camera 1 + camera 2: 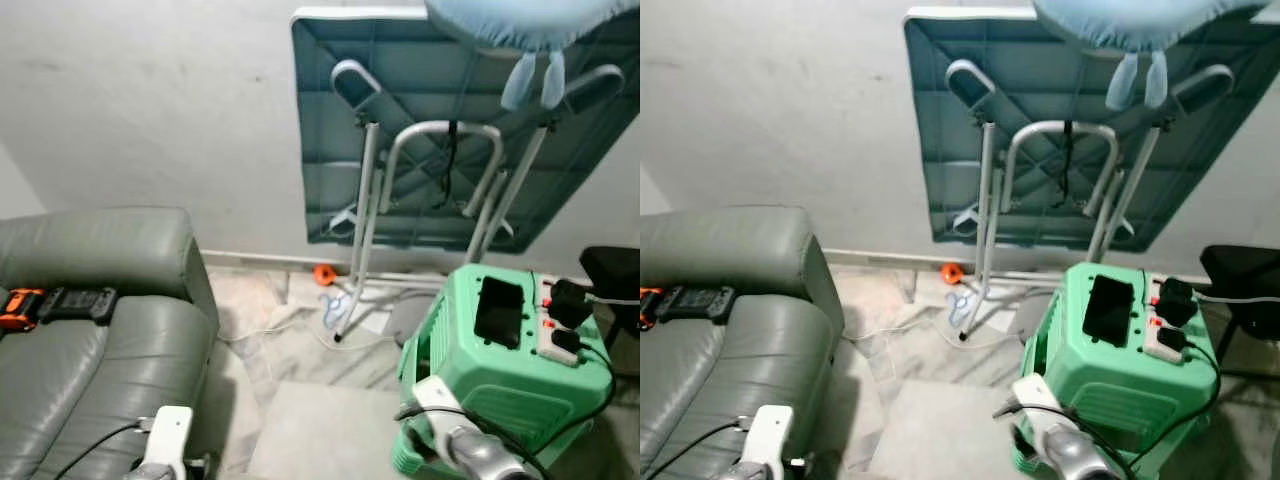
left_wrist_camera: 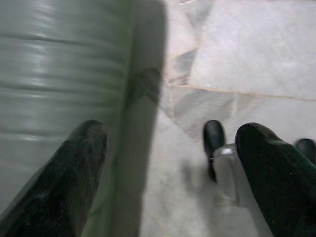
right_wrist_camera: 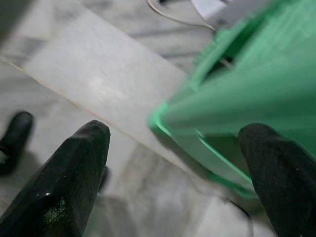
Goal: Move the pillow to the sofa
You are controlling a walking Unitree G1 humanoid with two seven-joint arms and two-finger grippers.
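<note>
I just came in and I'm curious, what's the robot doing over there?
Nothing is being held right now. The robot stands between a grey sofa and a green stool. Its left claw hangs open beside the sofa, and its right claw hangs open beside the stool. A light blue pillow shows up at the top, above a folded table.

Grey wall (image 1: pixel 150 110), marble floor (image 1: pixel 300 350), folded table (image 1: pixel 420 130)

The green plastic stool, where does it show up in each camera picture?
Left eye view: green stool lower right, power strip on top.
Right eye view: lower right, nearer centre.
Left wrist view: not in it.
Right wrist view: blurred green edge between the fingers.
Shared landmark: marble floor.
</note>
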